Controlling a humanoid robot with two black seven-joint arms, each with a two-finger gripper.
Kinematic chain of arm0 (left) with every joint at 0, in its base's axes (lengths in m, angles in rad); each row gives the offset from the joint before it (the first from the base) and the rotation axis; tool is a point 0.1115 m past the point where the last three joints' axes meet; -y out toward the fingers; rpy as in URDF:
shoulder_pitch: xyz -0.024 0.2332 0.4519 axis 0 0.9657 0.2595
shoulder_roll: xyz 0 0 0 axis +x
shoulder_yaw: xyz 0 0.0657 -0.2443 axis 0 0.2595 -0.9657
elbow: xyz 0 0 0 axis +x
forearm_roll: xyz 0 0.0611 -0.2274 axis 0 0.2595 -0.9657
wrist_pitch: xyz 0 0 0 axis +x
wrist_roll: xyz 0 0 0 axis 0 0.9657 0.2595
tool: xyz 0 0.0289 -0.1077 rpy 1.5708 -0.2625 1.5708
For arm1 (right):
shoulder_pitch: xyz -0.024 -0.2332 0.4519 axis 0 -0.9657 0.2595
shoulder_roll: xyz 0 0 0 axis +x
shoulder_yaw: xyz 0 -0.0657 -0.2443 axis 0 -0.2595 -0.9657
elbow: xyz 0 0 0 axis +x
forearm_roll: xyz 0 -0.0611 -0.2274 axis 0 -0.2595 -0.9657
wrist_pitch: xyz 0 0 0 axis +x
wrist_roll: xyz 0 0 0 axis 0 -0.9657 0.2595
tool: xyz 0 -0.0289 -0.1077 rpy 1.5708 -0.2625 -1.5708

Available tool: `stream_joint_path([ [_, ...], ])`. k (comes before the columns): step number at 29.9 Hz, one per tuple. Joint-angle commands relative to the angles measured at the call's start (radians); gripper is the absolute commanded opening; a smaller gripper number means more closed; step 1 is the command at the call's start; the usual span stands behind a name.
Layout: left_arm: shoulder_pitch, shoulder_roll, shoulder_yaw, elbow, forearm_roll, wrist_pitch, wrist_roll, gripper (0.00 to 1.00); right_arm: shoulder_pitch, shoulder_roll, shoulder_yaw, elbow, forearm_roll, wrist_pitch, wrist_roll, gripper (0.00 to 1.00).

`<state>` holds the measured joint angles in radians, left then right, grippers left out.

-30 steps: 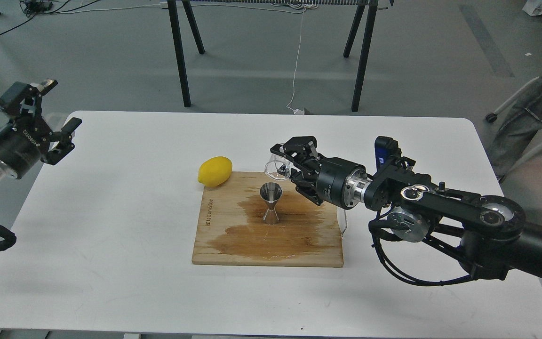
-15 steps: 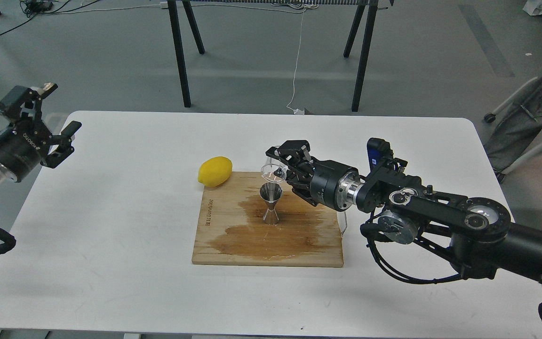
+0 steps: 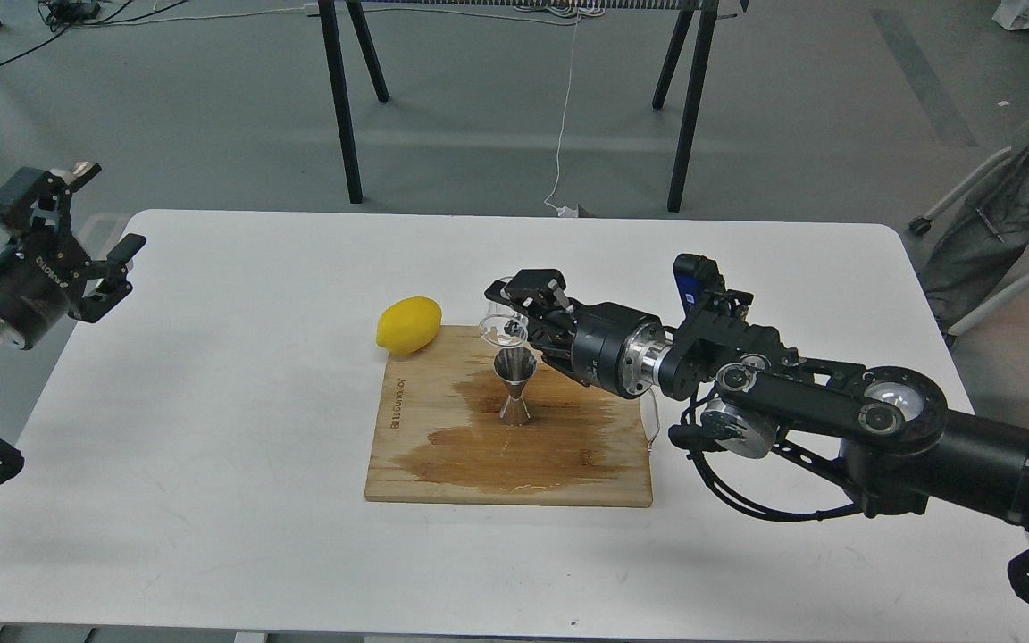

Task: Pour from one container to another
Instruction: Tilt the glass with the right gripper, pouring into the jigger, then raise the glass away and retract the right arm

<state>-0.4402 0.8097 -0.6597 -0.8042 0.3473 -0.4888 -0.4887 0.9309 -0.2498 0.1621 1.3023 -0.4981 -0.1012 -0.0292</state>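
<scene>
Closest to you, the white surface point(image 3: 211, 500) has a wooden cutting board point(image 3: 443, 446) lying flat on it. You can see a big dark wet patch point(image 3: 550, 429) spread over the middle of the board.

Your right arm comes in from the right side and reaches across the board. Its right end effector point(image 3: 519, 313) is clenched around the small clear glass cup point(image 3: 503, 327). The cup is up in the air, not touching the board. It is tipped toward you, with its open mouth facing you and a bit down.

Just under the cup, the shiny metal jigger point(image 3: 514, 386) stands upright on the board, in the wet patch. The cup's lower edge is just above the jigger's top rim, a little to the left of it. You cannot tell if they touch.

A yellow lemon point(image 3: 408, 324) lies on the surface, touching the far left corner of the board.

Far off to the left, your left end effector point(image 3: 93, 232) hangs in the air by the left edge of the surface. Its fingers are spread wide apart and it grasps nothing.

Behind the surface, black table legs point(image 3: 340, 98) stand on the grey floor point(image 3: 791, 116).
</scene>
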Motion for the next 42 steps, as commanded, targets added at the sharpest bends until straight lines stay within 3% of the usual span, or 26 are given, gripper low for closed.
stream_joint_path([
  [1, 0.0, -0.001, 0.0, -0.001, 0.001, 0.0, 0.0, 1.0, 0.011, -0.002, -0.025, 0.0, -0.042, 0.0, 0.0, 0.35],
  [42, 0.0, 0.005, 0.0, -0.001, -0.001, 0.0, 0.0, 1.0, 0.048, -0.025, -0.11, -0.003, -0.24, -0.055, 0.035, 0.36],
])
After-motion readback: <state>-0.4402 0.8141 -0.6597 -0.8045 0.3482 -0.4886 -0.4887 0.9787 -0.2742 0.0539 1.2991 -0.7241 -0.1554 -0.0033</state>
